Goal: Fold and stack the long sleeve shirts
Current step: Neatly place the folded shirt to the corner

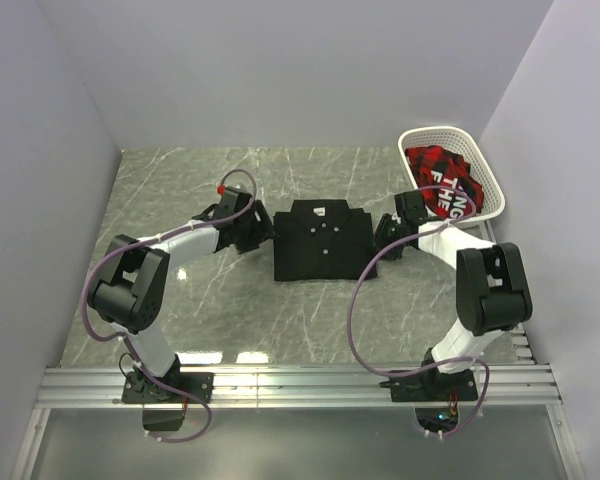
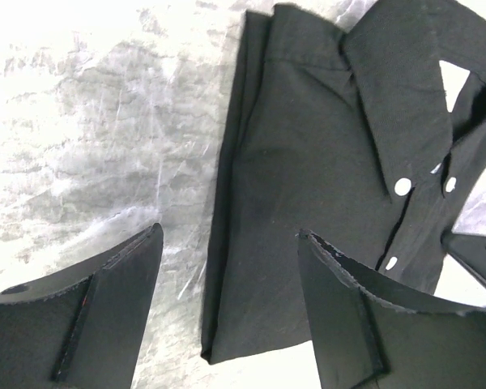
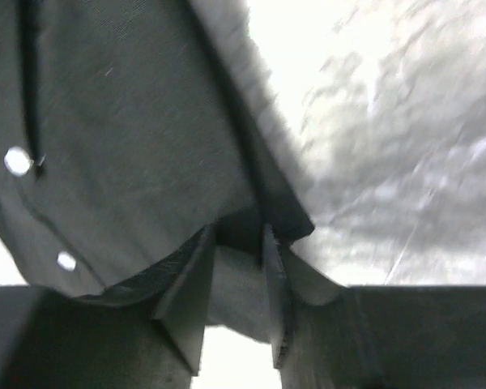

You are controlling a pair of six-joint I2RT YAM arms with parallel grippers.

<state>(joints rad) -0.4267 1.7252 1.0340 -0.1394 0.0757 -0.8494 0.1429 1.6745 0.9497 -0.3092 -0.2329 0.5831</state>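
One black long sleeve shirt [image 1: 323,240] lies folded into a rectangle on the marble table, collar at the far end and white buttons up. My left gripper [image 1: 263,232] stands at its left edge. In the left wrist view the left gripper [image 2: 231,235] is open, and its fingers straddle the shirt's [image 2: 308,162] folded left side without pinching it. My right gripper [image 1: 383,238] is at the shirt's right edge. In the right wrist view the right gripper [image 3: 236,233] has its narrow jaws on the shirt's [image 3: 130,138] folded edge, with fabric between the fingertips.
A white basket [image 1: 435,133] stands at the back right and holds a red plaid garment [image 1: 442,180] with white lettering. Grey walls close in the table on three sides. A metal rail [image 1: 300,385] runs along the near edge by the arm bases.
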